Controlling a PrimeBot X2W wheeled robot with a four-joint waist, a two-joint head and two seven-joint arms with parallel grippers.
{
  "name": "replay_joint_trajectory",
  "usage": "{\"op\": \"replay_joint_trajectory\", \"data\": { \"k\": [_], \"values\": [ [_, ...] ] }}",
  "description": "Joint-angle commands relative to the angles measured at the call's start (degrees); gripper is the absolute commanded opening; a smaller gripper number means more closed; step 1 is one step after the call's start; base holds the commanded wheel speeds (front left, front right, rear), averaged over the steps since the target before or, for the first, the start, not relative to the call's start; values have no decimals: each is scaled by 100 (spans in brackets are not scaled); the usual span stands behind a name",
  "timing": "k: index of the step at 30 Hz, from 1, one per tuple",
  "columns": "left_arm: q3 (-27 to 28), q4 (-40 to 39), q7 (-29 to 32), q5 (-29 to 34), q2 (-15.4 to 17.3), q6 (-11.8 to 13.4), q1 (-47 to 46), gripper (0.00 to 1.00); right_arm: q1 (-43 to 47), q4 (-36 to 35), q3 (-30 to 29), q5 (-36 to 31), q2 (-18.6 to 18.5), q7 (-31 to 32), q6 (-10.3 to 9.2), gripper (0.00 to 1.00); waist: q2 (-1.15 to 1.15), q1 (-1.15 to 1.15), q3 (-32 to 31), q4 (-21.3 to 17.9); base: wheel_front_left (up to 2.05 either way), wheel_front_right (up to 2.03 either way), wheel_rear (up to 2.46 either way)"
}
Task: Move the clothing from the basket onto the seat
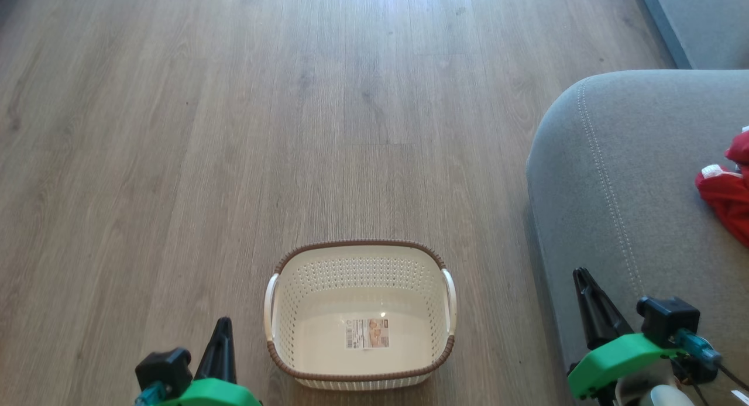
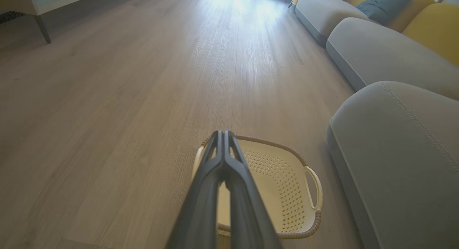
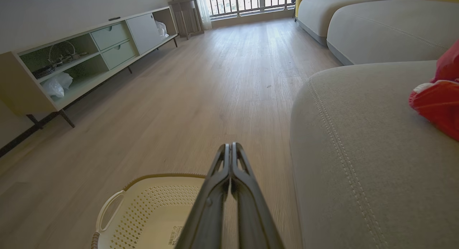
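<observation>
Well, head view: basket [image 1: 360,243] sits empty on the floor, clothing [image 1: 728,198] lies on the seat [image 1: 632,178]. Left wrist view: left gripper [image 2: 223,134] closed, holding nothing. Right wrist view: right gripper [image 3: 229,145] closed, empty, w/ clothing near. Swing that arm wide & you'd prob. drag it off.

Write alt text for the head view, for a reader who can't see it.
An empty cream basket with a label sticker inside sits on a wood floor, while red clothing lies on the grey seat at right. The left gripper and right gripper, both shut, hang at the bottom corners.
</observation>
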Motion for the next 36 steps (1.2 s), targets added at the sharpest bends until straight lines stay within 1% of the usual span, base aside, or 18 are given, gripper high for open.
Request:
{"op": "replay_joint_trajectory", "data": {
  "k": [1,36],
  "values": [
    [73,-172,22,-182,23,-42,-240,0,-258,-200,-77,191,15,56,0,0,0,0,2,-3,0,0,0],
    [425,-112,523,-2294,83,-432,-543,0,-373,-299,-346,2369,125,622,-1,0,0,0,35,-60,0,0,0]
  ]
}}
